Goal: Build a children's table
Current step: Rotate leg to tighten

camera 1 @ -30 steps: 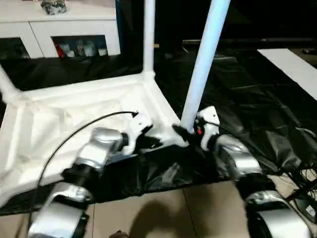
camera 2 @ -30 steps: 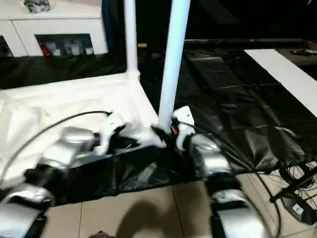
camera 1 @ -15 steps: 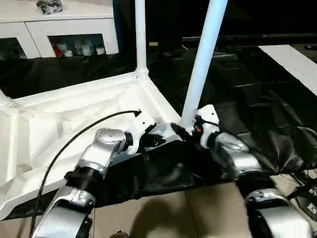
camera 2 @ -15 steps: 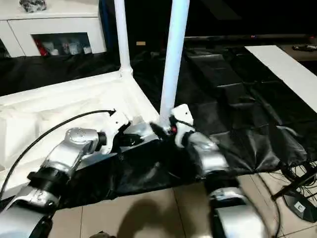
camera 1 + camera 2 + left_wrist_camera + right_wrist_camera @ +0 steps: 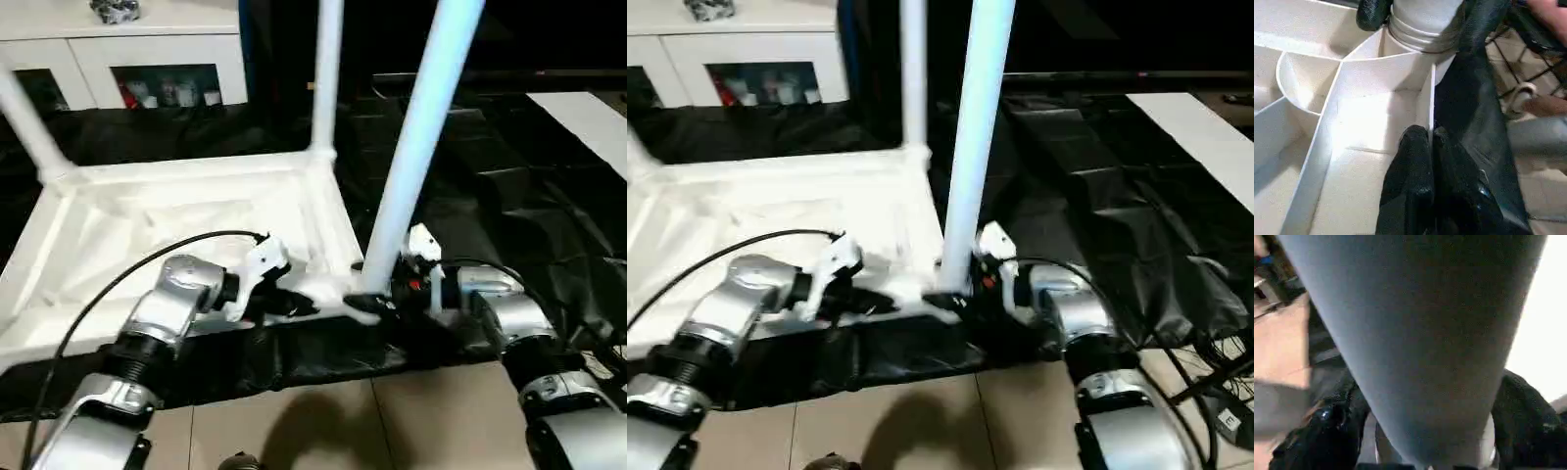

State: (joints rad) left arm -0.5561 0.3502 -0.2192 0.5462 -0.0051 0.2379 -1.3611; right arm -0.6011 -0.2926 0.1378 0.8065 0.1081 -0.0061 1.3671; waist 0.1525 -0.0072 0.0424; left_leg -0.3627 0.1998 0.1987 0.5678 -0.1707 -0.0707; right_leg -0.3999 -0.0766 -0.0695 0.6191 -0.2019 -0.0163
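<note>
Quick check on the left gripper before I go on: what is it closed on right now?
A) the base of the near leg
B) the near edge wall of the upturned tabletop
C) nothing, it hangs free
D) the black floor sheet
B: in the left wrist view the left gripper has its fingers pinched on the thin edge wall of the upturned tabletop, short of the near leg.

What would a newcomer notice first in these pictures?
First, the white table top lying upside down on the black sheet, ribbed underside up, with white tube legs rising from its corners. The nearest leg stands at the near corner, with the right tool around its base, one black finger on each side. The left tool is shut on the top's near rim beside that corner.
</note>
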